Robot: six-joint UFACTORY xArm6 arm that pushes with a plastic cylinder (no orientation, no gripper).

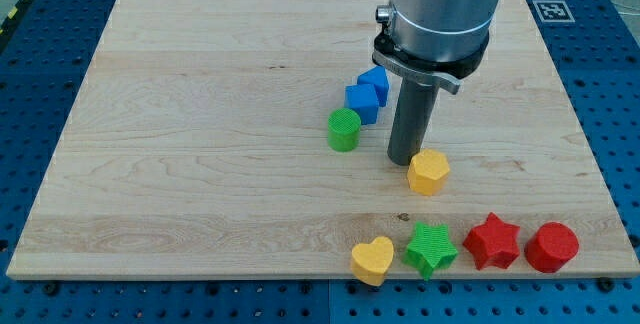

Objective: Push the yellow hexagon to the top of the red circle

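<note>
- The pale wooden board (200,164) carries 8 small plastic blocks; nothing here grips, since the arm ends in a plain dark rod that can only push.
- My tip (404,160) rests on the board just left of and slightly behind the yellow hexagon block (429,172), touching it or very nearly so.
- The yellow hexagon sits right of centre, in the nearer half, well apart from the red circle block (552,247) at the near right corner.
- Judged from this, the hexagon has to travel right and end just beyond the circle's far side, so the push should run mostly rightward with little drift toward the near edge.
- Keeping the tip behind the hexagon's centre should stop it from slipping off sideways; the red star block (492,241) lies close to the path and is best cleared on its far side.
- The hexagon stands on a flat face, nearly as wide as long, so no long axis or heading can be told.
</note>
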